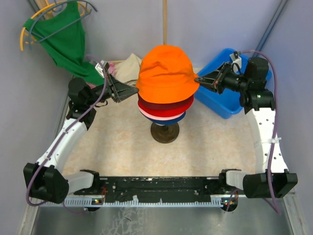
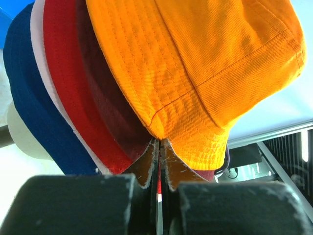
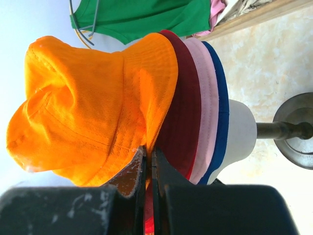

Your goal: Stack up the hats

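An orange bucket hat sits on top of a stack of hats on a white head form. Under it lie a dark red hat, a red one, a pink one and a navy one. The form stands on a pole with a round dark base. My left gripper is shut on the orange hat's left brim, and in the left wrist view the left gripper pinches the orange hat at its edge. My right gripper is shut on the right brim. In the right wrist view, the right gripper has the orange hat's fabric between its jaws.
A blue bin stands at the back right, just behind my right arm. A green garment on a hanger hangs at the back left. Beige and pink cloths lie behind the stack. Walls close in the table's sides.
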Controlling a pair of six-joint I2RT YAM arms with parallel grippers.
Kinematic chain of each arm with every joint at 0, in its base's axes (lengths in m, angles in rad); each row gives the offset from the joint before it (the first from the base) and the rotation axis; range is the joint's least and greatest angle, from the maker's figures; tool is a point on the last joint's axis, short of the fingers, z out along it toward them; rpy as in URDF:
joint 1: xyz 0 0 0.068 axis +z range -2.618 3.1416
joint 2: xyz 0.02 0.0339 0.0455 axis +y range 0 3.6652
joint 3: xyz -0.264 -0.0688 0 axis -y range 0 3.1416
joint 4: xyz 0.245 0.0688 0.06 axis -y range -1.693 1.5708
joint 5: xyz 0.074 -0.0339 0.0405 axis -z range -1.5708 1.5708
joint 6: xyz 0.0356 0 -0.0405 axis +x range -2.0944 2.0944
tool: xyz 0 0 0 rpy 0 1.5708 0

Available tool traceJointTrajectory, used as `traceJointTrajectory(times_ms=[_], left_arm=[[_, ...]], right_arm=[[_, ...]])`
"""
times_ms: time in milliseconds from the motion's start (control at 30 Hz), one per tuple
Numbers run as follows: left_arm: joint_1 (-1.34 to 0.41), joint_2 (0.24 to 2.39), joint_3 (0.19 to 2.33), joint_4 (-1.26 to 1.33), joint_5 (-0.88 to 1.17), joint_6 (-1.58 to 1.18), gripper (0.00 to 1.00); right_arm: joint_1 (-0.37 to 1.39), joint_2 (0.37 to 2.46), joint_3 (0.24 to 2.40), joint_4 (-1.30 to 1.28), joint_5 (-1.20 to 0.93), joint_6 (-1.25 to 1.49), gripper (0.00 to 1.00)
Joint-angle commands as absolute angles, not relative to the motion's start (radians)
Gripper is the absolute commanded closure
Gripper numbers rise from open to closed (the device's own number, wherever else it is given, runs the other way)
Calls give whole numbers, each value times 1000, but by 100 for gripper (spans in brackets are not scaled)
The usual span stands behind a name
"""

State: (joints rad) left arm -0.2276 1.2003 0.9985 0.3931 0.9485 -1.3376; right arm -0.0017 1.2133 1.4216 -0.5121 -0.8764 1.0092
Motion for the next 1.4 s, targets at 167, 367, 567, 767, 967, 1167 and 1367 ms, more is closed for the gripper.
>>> traceJointTrajectory(times_ms=[167,367,567,767,967,1167,1367], left_arm=[[-230,1264,1138,261,1018,-1248,98],[-230,1277,1107,276,1018,-1242,98],[-229,1293,1053,264,1005,-1182,98],[-230,1306,1030,297,1004,-1194,99],[-229,1329,1166,258,1020,-1190,95],[-226,1310,1218,208,983,-1139,86],[-202,1259,1222,234,924,-1123,74]], right_arm=[[10,1173,1298,-529,-828,945,100],[58,1179,1348,-532,-799,954,100],[117,1201,1431,-547,-767,965,100],[118,1189,1441,-590,-746,939,100],[118,1159,1346,-549,-747,949,100],[118,1165,1444,-557,-732,946,90],[113,1154,1480,-503,-725,982,73]])
